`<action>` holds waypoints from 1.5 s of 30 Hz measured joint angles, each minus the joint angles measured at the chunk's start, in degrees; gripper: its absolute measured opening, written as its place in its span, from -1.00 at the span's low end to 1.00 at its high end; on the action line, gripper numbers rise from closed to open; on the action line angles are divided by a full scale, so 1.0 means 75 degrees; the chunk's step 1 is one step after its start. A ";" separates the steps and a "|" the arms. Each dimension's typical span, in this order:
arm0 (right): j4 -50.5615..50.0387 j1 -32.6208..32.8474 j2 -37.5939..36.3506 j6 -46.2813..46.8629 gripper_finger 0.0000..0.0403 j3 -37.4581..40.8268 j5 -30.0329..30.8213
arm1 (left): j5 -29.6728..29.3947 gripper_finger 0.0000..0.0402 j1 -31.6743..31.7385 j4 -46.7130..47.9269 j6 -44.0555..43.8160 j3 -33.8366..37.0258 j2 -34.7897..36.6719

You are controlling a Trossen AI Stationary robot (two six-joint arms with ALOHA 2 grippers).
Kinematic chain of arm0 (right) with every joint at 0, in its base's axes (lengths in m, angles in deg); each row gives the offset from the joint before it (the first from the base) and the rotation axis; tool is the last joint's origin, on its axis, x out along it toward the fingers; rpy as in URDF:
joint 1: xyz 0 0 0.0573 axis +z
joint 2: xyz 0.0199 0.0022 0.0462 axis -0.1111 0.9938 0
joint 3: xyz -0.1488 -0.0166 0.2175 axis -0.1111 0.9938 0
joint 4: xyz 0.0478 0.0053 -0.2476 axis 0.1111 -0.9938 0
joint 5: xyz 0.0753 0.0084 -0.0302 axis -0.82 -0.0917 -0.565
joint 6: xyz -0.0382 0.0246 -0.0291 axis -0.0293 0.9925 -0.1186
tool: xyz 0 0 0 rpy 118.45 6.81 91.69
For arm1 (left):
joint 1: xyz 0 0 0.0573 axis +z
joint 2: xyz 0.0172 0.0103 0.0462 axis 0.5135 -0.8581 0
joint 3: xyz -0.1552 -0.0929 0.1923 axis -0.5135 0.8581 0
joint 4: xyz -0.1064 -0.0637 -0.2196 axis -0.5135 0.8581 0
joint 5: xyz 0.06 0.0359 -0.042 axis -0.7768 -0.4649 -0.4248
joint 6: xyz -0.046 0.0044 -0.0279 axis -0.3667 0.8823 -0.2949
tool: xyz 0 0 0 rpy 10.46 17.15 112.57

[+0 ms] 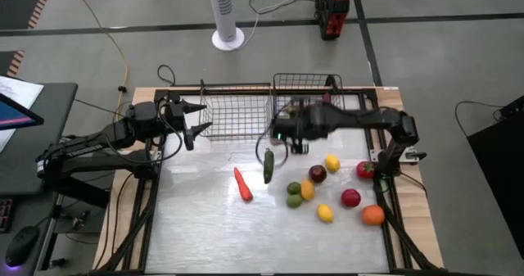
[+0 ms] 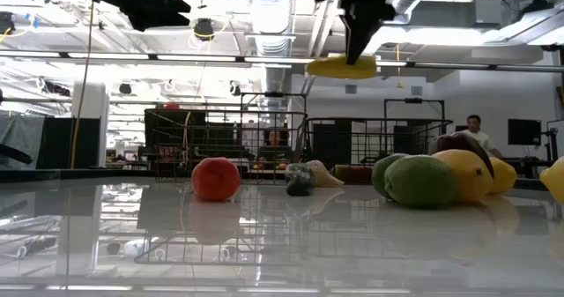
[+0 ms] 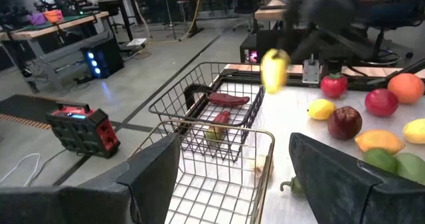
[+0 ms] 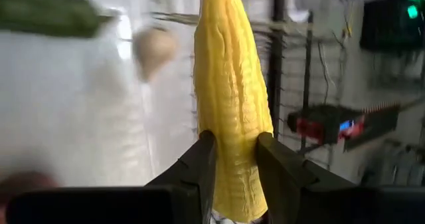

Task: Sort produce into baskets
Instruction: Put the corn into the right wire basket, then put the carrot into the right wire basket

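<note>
Above the tabletop (image 1: 205, 227), near the front edge of the darker basket (image 1: 307, 92), your right hand (image 4: 234, 159) is closed on a long yellow corn cob (image 4: 229, 84), gripping it near one end with the rest sticking out past the fingers; the low view shows the cob carried high and clear of the surface. Your left hand (image 1: 199, 119) waits beside the silver basket (image 1: 237, 112), fingers part open and empty. You are in the carry step: one piece is lifted and on its way to a basket. The darker basket already holds a few long pieces, including a dark red one (image 3: 228, 99), so it looks like the likely home for the cob, though that is a judgement. Next, you need to bring the cob fully over the rim, lower it inside, and let go without catching the wire. On the tabletop, a red carrot (image 1: 242, 184), a green cucumber (image 1: 268, 165) and a cluster of round fruit (image 1: 332, 190) are not yet sorted.
</note>
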 joint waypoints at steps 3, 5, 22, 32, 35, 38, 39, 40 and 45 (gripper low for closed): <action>0.0002 -0.0544 -0.0122 -0.0150 -0.36 0.0000 -0.0196 | -0.0002 0.36 0.0000 -0.0003 0.0026 0.0000 0.0003; 0.0045 -0.0771 -0.0125 -0.0350 -0.36 0.0000 -0.0394 | -0.0017 0.36 -0.0001 -0.0004 0.0043 0.0000 0.0000; 0.0231 -0.2874 0.0023 -0.0157 0.13 0.0006 -0.0477 | -0.0148 0.36 -0.0003 0.0003 0.0121 0.0000 0.0003; -0.0269 -0.1470 0.0023 0.0969 0.39 0.0087 -0.2263 | -0.0148 0.36 -0.0003 0.0000 0.0191 0.0000 0.0003; 0.0383 -0.0549 0.0023 0.1262 0.39 0.0340 -0.2681 | -0.0148 0.36 -0.0003 0.0010 0.0233 0.0000 0.0003; 0.1795 0.0311 0.0021 0.1410 0.39 0.0879 -0.2719 | -0.0147 0.36 -0.0003 0.0023 0.0230 0.0000 0.0000; 0.2286 0.0557 0.0023 0.1429 0.40 0.1100 -0.2717 | -0.0146 0.36 -0.0003 0.0023 0.0183 0.0000 0.0000; 0.2765 0.0761 0.0023 0.1431 0.40 0.1339 -0.2720 | -0.0141 0.36 -0.0003 0.0023 0.0122 0.0000 0.0000; 0.4739 0.1049 0.0023 0.2095 0.40 0.2375 -0.2723 | 0.0078 0.36 -0.0003 0.0023 -0.0107 0.0000 0.0000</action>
